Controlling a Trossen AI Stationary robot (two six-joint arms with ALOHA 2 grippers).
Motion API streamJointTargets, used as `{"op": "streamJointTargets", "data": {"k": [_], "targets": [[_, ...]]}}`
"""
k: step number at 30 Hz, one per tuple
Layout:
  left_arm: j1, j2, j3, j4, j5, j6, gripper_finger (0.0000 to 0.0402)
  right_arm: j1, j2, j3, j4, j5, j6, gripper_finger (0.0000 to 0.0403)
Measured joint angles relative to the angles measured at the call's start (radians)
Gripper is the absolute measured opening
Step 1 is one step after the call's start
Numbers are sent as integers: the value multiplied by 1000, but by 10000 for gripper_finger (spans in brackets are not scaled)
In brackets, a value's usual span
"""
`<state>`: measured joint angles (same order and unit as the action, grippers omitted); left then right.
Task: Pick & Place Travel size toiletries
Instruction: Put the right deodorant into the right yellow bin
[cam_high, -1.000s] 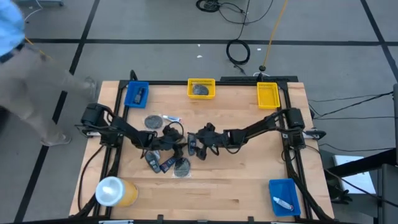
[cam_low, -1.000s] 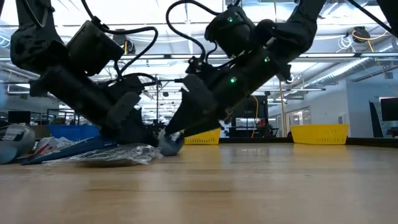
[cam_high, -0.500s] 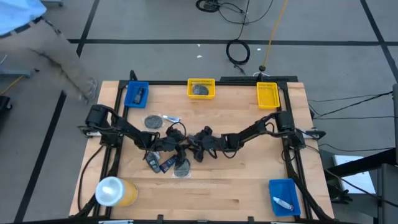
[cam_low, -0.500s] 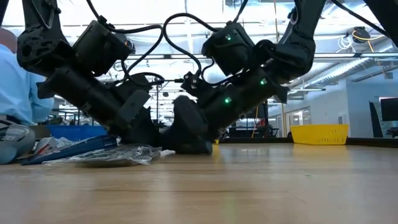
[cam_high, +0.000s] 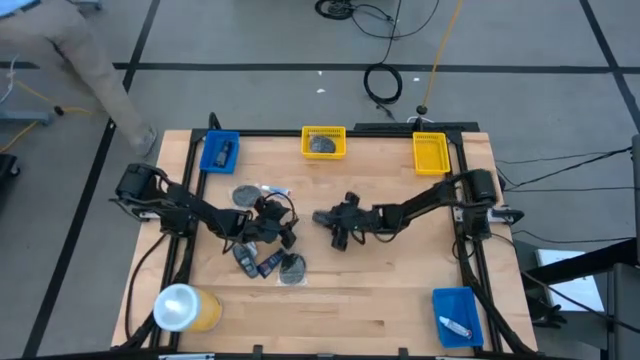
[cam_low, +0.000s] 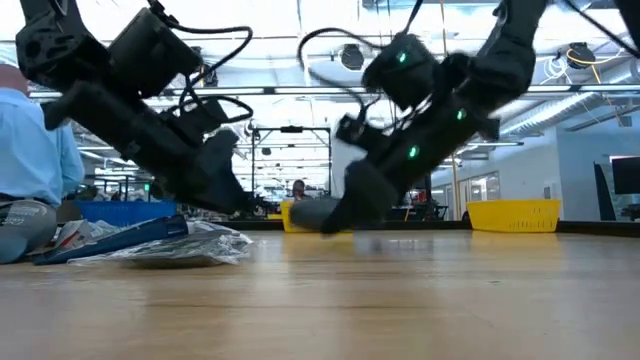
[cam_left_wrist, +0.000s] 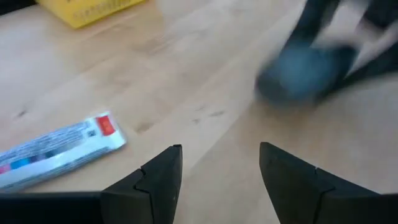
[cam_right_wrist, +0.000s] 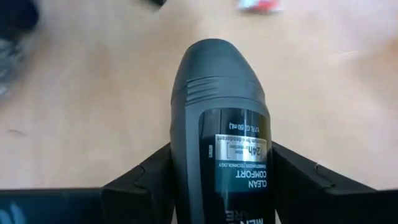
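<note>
From above, the right gripper (cam_high: 338, 222) has pulled back from the pile (cam_high: 265, 262) toward mid-table. Low view: it is still low, but no longer among the items. Its wrist view shows fingers clamping a black deodorant (cam_right_wrist: 221, 143); the left gripper (cam_left_wrist: 217, 168) hangs parted, empty.

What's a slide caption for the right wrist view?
Right gripper shut on a black deodorant stick, low above the wooden table.

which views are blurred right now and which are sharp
Low view: the right gripper and its dark bottle are smeared. Left wrist view: the far dark shape is blurred, though the white tube is readable. Right wrist view: the black deodorant bottle shows crisp label text.
</note>
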<state>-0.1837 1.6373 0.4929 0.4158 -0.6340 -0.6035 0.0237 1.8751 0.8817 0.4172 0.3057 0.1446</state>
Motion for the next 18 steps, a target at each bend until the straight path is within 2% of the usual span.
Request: {"op": "streamJointTargets", "data": {"k": [4, 9, 12, 18], "targets": [[1, 54, -1, 95, -48, 52, 211, -28, -179, -26, -169, 116, 0, 193], [32, 120, -1, 223, -48, 109, 211, -98, -371, -26, -408, 146, 57, 193], [56, 171, 0, 294, -48, 113, 211, -183, -468, -25, -598, 162, 151, 193], [106, 240, 1, 301, -46, 105, 211, -414, -569, -22, -927, 170, 305, 193]]}}
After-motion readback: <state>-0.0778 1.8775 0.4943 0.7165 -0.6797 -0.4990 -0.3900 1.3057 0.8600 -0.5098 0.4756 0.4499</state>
